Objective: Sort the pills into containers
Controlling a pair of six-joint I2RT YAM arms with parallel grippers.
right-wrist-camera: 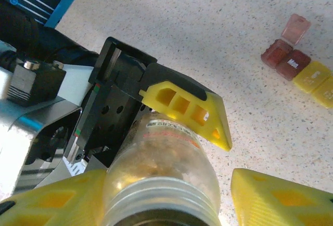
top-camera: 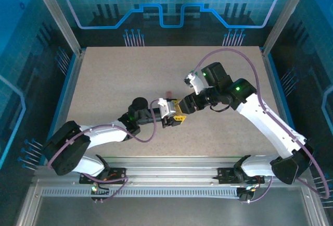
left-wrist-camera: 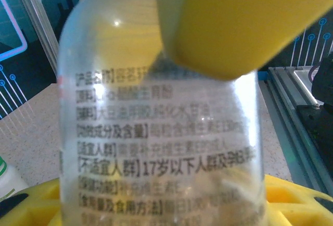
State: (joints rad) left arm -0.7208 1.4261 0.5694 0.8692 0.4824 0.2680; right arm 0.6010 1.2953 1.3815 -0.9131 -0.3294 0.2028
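Here, the left gripper point(top-camera: 176, 114) is clamped on a clear plastic bottle point(left-wrist-camera: 156, 148) with a printed label. The right gripper point(right-wrist-camera: 166, 208) straddles the bottle's threaded neck, fingers spread loosely. A tiny red-brown square plastic box point(right-wrist-camera: 285, 59) and a yellow square plastic box point(right-wrist-camera: 315, 80) sit touching on the speckled table point(right-wrist-camera: 208, 28) nearby.

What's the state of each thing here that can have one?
left gripper: shut on the pill bottle.
right gripper: open, fingers either side of the bottle's neck.
pill bottle: gripped, threads showing at the neck, brownish contents inside.
red-brown container: one lid flipped up, "Mon." lid shut.
yellow container: lids shut.
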